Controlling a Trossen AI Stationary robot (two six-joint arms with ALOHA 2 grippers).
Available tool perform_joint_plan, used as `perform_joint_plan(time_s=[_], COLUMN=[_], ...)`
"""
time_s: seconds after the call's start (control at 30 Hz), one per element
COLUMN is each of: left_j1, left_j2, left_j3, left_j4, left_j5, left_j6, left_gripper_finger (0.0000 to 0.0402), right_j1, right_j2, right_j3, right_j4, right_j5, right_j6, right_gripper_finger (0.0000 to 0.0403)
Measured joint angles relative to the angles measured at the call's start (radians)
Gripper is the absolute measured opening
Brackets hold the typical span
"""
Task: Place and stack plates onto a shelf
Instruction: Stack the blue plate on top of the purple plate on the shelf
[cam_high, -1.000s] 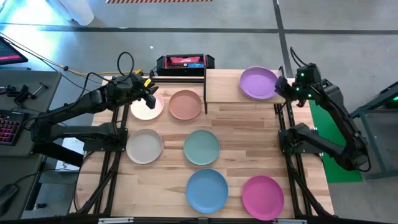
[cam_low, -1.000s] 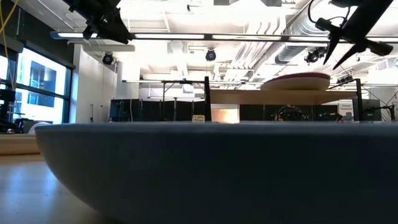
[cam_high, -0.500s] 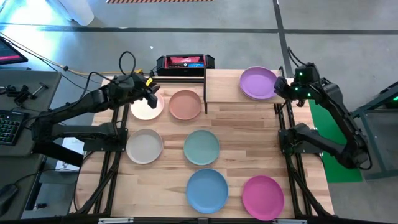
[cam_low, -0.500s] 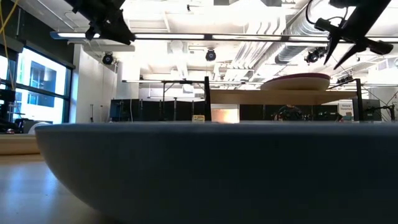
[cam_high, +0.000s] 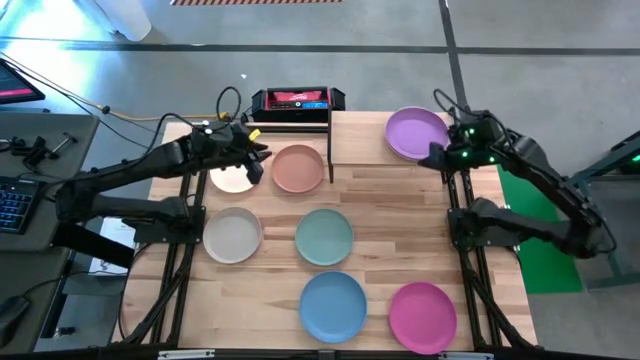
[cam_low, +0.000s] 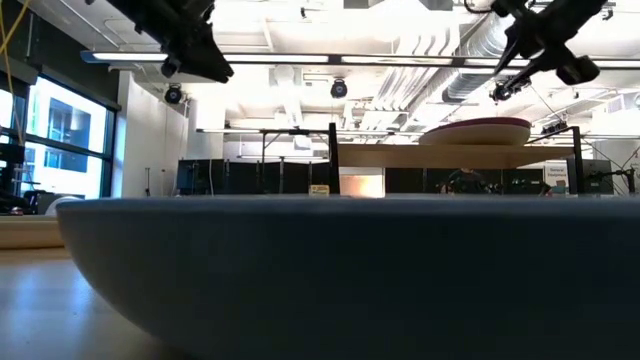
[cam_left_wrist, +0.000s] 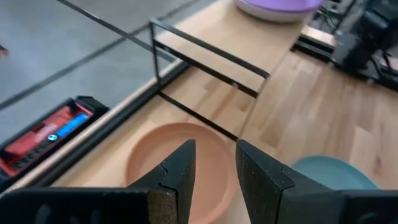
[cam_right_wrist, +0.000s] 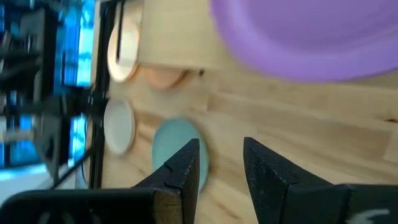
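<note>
Six plates lie flat on the table in the high view: pale pink (cam_high: 230, 178), terracotta (cam_high: 298, 168), cream (cam_high: 232, 235), teal-green (cam_high: 324, 237), blue (cam_high: 333, 306) and magenta (cam_high: 422, 317). The purple plate (cam_high: 416, 131) rests on the shelf (cam_high: 355, 140) at the far edge. My left gripper (cam_high: 258, 158) hovers open and empty between the pink and terracotta plates; its wrist view shows the terracotta plate (cam_left_wrist: 149, 163) just beyond the fingers. My right gripper (cam_high: 432, 157) is open and empty, above the shelf's near right corner, next to the purple plate (cam_right_wrist: 311, 37).
A black and red device (cam_high: 297, 99) sits just beyond the table's far edge, left of the shelf. The shelf's thin black legs (cam_left_wrist: 205, 62) stand beside the terracotta plate. In the low view the blue plate (cam_low: 330, 270) fills the foreground and hides most of the table.
My left gripper has moved toward the table's right, from over the pale pink plate to that plate's edge nearest the terracotta one. My right gripper has swung toward the left and the near edge, turning along the purple plate's near side. No plate has moved.
</note>
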Motion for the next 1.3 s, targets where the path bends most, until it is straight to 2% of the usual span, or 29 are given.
perform_joint_plan(time_s=[0.37, 0.53, 0.83, 1.17, 1.3], left_j1=[-0.071, -0.117, -0.218, -0.342, -0.397], left_j2=[0.050, 0.050, 0.050, 0.050, 0.050], left_j3=[0.000, 0.000, 0.000, 0.000, 0.000], left_j4=[-0.006, -0.015, -0.127, -0.146, -0.147], left_j5=[0.010, 0.034, 0.064, 0.064, 0.064], left_j6=[-0.045, -0.045, -0.040, -0.026, -0.062], left_gripper_finger=[0.0104, 0.0104, 0.0104, 0.0104, 0.0104], right_j1=[0.329, 0.527, 0.836, 1.056, 1.128], right_j2=[0.008, 0.051, 0.191, 0.387, 0.463], right_j3=[0.000, 0.000, -0.001, -0.001, -0.001], right_j4=[0.113, 0.178, 0.246, 0.239, 0.277], right_j5=[0.021, 0.094, 0.193, 0.191, 0.190], right_j6=[-0.028, -0.006, -0.004, 0.066, 0.155], right_gripper_finger=[0.0103, 0.0103, 0.0103, 0.0103, 0.0103])
